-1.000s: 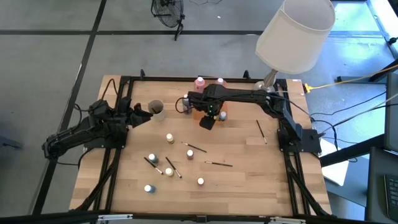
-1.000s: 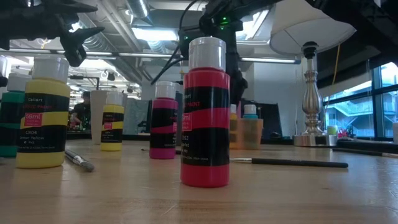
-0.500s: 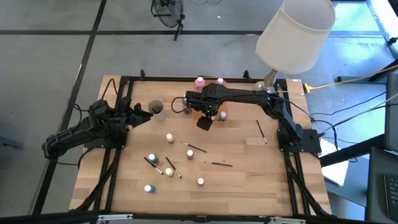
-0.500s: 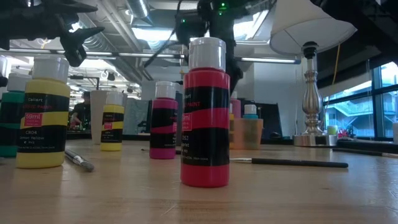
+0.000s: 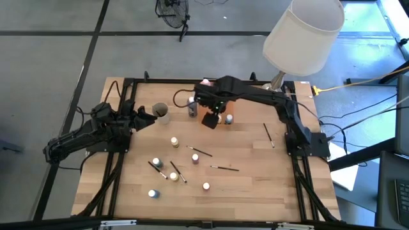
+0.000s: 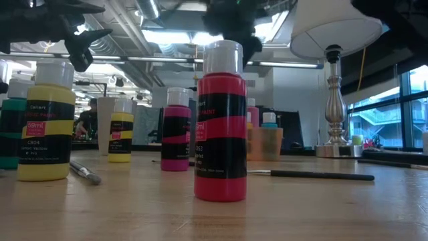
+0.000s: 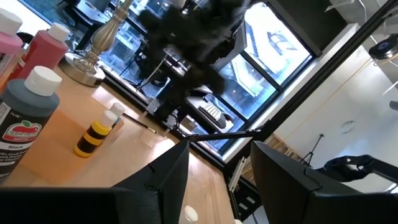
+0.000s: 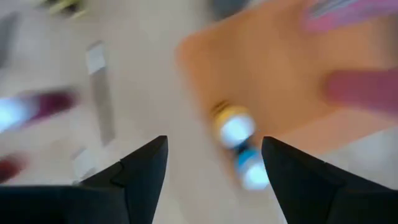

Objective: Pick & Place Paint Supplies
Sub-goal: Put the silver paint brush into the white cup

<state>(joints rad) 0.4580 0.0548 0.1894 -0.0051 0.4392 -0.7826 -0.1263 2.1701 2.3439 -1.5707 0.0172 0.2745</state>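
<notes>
Over the last second I watched my right gripper (image 5: 209, 119) swing toward the upper left of the high view, fingers spread and empty, hovering over the orange tray (image 5: 217, 117) near two small bottles (image 8: 239, 143). My left gripper (image 5: 148, 115) stayed parked at centre left, fingers apart, holding nothing. Loose bottles (image 5: 174, 141) and brushes (image 5: 224, 168) lay unmoved across the table (image 5: 255, 185) centre.

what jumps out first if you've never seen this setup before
In the low view a red paint bottle fills the foreground, with yellow bottles to its left. From above, a big white lamp shade hangs over the table's far right corner. The right pincer hovers open above bottles at the far edge, with small capped bottles and brushes scattered nearer.
</notes>
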